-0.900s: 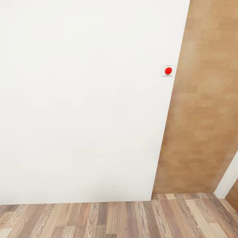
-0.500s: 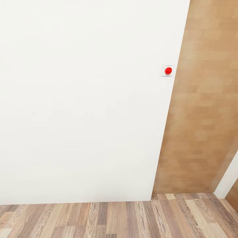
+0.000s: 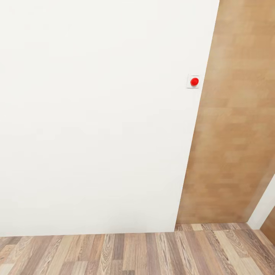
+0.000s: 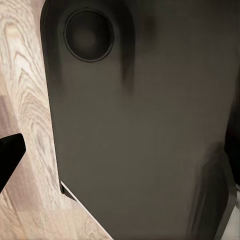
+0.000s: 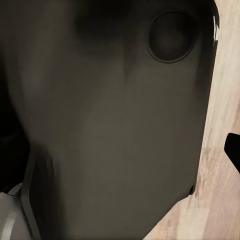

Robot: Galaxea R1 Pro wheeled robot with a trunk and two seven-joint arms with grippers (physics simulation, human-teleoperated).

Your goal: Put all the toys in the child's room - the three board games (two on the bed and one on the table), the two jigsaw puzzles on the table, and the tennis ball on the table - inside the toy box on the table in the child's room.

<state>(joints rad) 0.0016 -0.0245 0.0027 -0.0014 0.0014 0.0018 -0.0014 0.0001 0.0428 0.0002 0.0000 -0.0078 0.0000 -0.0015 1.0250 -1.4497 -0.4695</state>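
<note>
White wall, wooden panel, plank floor.
A plain white wall [image 3: 95,114] meets a brown wooden panel [image 3: 233,114] at its right edge, where a small red button [image 3: 194,81] sits; striped wood-plank floor [image 3: 133,254] runs below.

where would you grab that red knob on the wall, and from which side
Grip the red knob across its round rim, coming straight at the white wall. It bulges from a small square plate, so the curved sides are all the jaws could close on. It looks shallow, so the hold may be poor.
</note>
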